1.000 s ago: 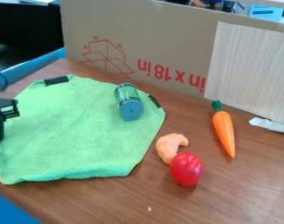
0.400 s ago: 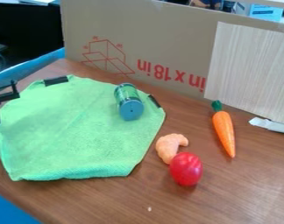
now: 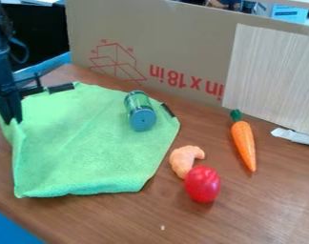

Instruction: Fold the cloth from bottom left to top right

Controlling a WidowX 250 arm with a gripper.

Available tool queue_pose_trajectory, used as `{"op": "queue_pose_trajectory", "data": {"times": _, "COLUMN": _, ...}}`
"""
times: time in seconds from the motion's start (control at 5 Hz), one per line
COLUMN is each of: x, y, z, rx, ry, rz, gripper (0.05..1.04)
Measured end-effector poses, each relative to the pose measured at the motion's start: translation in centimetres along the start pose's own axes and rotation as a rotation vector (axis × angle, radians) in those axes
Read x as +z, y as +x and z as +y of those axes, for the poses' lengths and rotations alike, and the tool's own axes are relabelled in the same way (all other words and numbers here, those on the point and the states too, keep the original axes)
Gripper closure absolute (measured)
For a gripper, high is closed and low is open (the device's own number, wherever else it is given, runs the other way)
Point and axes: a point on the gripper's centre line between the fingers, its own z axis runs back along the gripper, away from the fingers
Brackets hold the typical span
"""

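1. Cloth [image 3: 87,147] lies on the table [image 3: 106,221] at about nine o'clock in the view. Its seven o'clock corner is down, while its ten o'clock edge rises to the gripper [image 3: 12,120].
2. Our gripper sits at the cloth's ten o'clock, its fingers closed on that raised edge, as far as we can judge.
3. We take the step in hand to be the start of the fold: the edge is caught and lifted, but no layer lies over the rest.
4. Next we need to carry the held edge across towards two o'clock, high enough to bring the seven o'clock corner along, then lower it and let go.
5. We should mind the green can [image 3: 139,110], lying on the cloth at its two o'clock, right where the flap would land; we could knock it, roll it or cover it.
6. A low, hard pull might drag the whole cloth towards the orange piece [image 3: 182,161] and the red piece [image 3: 202,184] beside it, near four o'clock.
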Motion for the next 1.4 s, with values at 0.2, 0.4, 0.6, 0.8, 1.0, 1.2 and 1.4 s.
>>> {"op": "queue_pose_trajectory", "data": {"times": 0.2, "x": 1.4, "y": -0.5, "z": -2.6, "rx": -0.007, "ry": -0.05, "rz": -0.053, "gripper": 1.031}}
{"op": "queue_pose_trajectory", "data": {"times": 0.4, "x": 1.7, "y": -2.1, "z": -5.0, "rx": -0.008, "ry": -0.042, "rz": -0.032, "gripper": 1.031}}
{"op": "queue_pose_trajectory", "data": {"times": 0.6, "x": 3.4, "y": -2.4, "z": -8.0, "rx": 0.004, "ry": -0.061, "rz": -0.044, "gripper": 1.031}}
{"op": "queue_pose_trajectory", "data": {"times": 0.8, "x": 3.5, "y": -2.7, "z": -11.1, "rx": 0.02, "ry": -0.044, "rz": -0.013, "gripper": 1.031}}
{"op": "queue_pose_trajectory", "data": {"times": 1.0, "x": 3.3, "y": -2.7, "z": -14.1, "rx": 0.044, "ry": -0.037, "rz": 0.004, "gripper": 1.031}}
{"op": "queue_pose_trajectory", "data": {"times": 1.2, "x": 2.1, "y": -2.7, "z": -16.2, "rx": 0.054, "ry": -0.018, "rz": 0.002, "gripper": 1.031}}
{"op": "queue_pose_trajectory", "data": {"times": 1.4, "x": 1.6, "y": -3.6, "z": -17.6, "rx": 0.041, "ry": -0.007, "rz": -0.004, "gripper": 1.031}}
